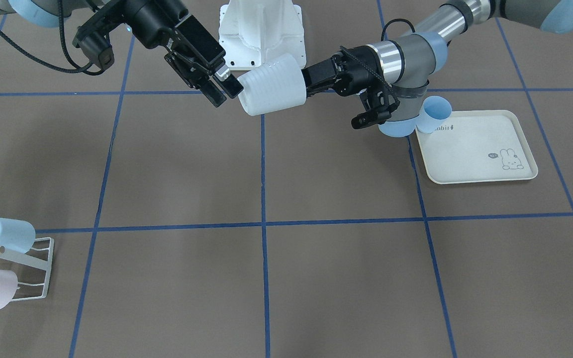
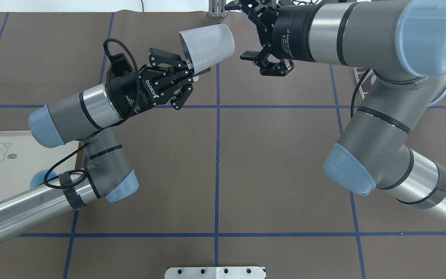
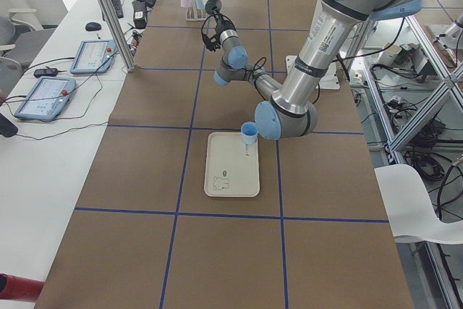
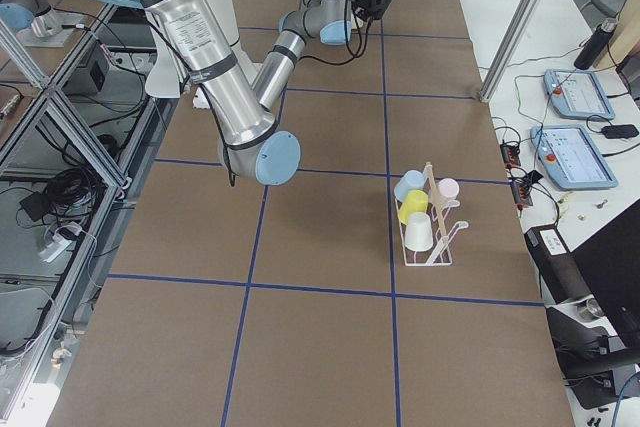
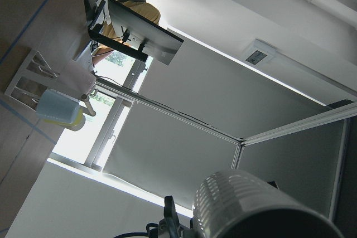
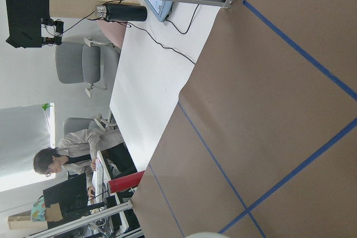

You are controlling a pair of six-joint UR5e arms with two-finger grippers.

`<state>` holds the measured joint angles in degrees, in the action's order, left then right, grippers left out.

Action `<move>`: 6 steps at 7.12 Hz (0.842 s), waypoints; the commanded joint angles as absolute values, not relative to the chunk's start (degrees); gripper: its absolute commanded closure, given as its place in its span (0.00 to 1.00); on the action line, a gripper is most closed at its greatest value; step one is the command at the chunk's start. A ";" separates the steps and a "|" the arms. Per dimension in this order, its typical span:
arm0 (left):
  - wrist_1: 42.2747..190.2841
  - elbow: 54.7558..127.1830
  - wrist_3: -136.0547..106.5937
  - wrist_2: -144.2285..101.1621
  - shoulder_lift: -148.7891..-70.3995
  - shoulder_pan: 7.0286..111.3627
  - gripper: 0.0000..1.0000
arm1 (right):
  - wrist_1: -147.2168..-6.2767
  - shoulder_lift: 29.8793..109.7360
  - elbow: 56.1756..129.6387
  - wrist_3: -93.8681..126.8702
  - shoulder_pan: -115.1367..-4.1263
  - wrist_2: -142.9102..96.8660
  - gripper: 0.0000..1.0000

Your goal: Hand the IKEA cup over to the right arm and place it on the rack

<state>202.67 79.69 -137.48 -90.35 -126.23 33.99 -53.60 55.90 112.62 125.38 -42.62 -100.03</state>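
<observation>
Nearest me, on my left side of the brown counter (image 1: 341, 199), lies a cream tray (image 1: 465, 149) with a rabbit drawing. A small blue cup (image 1: 435, 114) stands at its corner.

Farther out, in the air above the middle of the counter, my left gripper (image 2: 194, 73) is clamped on the rim of a pale ribbed cup (image 2: 207, 44). One finger looks to be inside the mouth and one outside. The cup lies on its side, with its mouth toward my left gripper and its closed base pointing across to my right one.

My right gripper (image 1: 227, 93) faces that base with its jaws spread apart. It is just beside the cup, and I cannot tell for sure whether it touches.

The cup looks like thin plastic. I judge it very light and fairly stiff, though likely to flex or pop free if squeezed hard. Its wall tapers toward the base, so a grip could slide off that end, though the ribs should give the pads some hold. The best place to take it seems to be across the ribbed wall near the base, well clear of my left fingers at the rim.

Farthest out, on my right, stands the white wire rack (image 1: 47, 268), already carrying several pastel cups (image 1: 3, 233).
</observation>
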 commanded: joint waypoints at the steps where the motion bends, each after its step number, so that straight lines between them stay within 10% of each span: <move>1: 204.33 79.80 -137.55 -90.35 -126.39 33.75 1.00 | -51.77 55.90 111.80 125.77 -42.63 -100.98 0.00; 6: 204.70 79.72 -137.55 -90.35 -126.74 33.75 1.00 | -49.58 55.90 111.62 128.76 -42.63 -101.78 0.00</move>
